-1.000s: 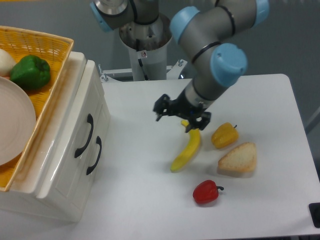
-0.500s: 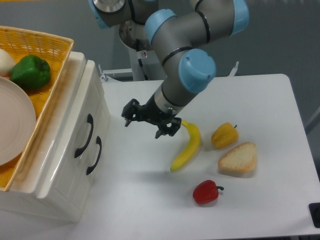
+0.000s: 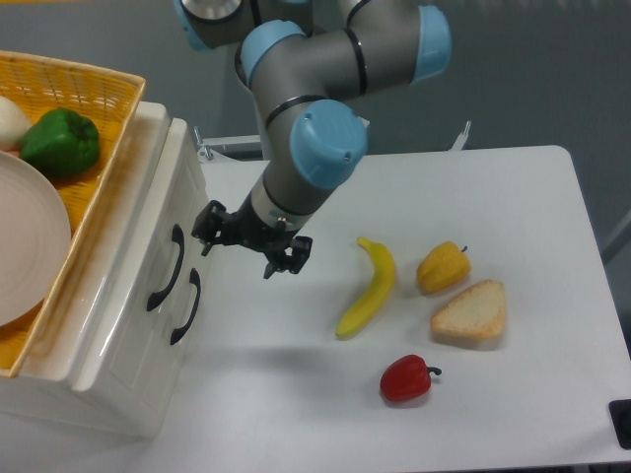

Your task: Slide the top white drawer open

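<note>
Top white drawer [image 3: 148, 212]: lying just left of the claw [image 3: 251, 246]
Handle [image 3: 166, 267]: running near-to-far
Claw: hanging spread, gripping nothing

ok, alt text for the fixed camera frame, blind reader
An open gripper hangs beside the top white drawer, near its black handle but not gripping it. On the table lie a banana, yellow pepper, bread slice and red pepper.

The top white drawer [image 3: 168, 232], glossy, with a black curved bar handle, sits shut just below the cabinet's top rim [image 3: 128, 246]
</note>
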Motion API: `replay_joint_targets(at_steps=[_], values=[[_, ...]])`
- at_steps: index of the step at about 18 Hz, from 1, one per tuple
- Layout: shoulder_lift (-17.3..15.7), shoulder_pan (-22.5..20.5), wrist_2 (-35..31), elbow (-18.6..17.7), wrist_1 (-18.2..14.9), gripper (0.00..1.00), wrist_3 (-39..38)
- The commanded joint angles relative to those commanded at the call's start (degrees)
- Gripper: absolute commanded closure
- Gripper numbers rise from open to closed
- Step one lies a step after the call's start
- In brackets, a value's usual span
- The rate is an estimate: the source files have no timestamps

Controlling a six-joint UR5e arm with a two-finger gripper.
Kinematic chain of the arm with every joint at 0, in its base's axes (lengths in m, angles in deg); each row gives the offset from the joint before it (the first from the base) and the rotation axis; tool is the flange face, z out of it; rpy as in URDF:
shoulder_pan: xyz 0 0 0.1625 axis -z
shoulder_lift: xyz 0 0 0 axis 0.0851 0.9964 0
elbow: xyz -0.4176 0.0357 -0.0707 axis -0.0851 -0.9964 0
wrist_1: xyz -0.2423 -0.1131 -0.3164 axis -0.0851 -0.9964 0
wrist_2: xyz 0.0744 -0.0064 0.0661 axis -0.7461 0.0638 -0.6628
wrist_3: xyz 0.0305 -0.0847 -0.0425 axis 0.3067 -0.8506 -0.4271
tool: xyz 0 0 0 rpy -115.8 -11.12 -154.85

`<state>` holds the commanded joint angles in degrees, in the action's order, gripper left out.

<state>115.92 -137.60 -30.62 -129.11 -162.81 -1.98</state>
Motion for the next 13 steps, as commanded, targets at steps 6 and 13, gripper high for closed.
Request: replay_joint_targets(at_steps=[6,13], values=[[0.53,0.97,-0.09,-0.09,1.32,0.0,-1.06],[1.05,2.02,-0.18,-0.09,1.49,0.0,-1.76]])
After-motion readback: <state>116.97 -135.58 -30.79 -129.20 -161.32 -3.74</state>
